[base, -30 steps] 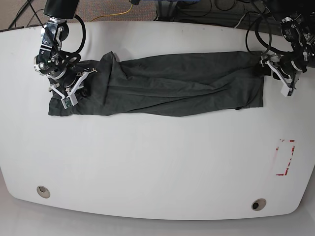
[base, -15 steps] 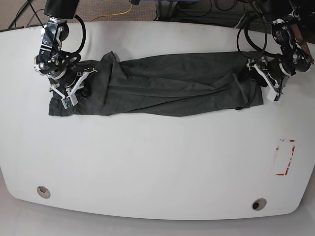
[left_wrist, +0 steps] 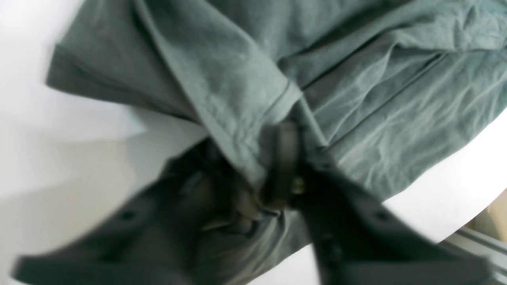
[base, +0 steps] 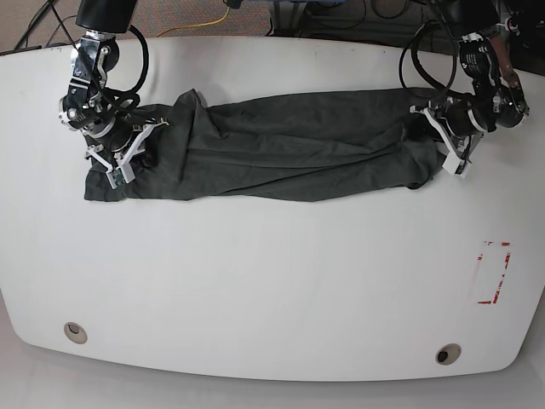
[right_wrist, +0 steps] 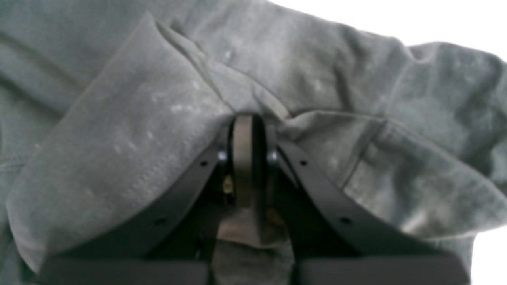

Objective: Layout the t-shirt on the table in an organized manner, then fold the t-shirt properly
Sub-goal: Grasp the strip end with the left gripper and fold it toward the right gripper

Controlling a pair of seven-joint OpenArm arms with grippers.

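So the t-shirt [base: 289, 158] is lying stretched out in a long rumpled band across the far half of the desk [base: 272, 281], running side to side in the base view, with lots of folds and creases along its length. It's dark grey, no print showing.

The left tool [base: 450, 145] is sitting at the shirt's end on the right side of the base view, and in the left wrist view [left_wrist: 283, 166] it's clenched on a bunched fold of the fabric, with a hemmed edge draping over one side of it. That view is pretty blurry, but the cloth is clearly pinched in there.

The right tool [base: 119, 158] is at the opposite end, and the right wrist view [right_wrist: 245, 158] is showing its jaws pressed together with shirt fabric gathered right at the tips and a stitched hem folding over on one side. So it's gripping the shirt too.

Further out, a red tape rectangle [base: 492, 273] is marking the desk near the right edge, well apart from the shirt, and two round grommet holes [base: 75, 331] are sitting along the near edge, the other one [base: 447, 354] toward the right.
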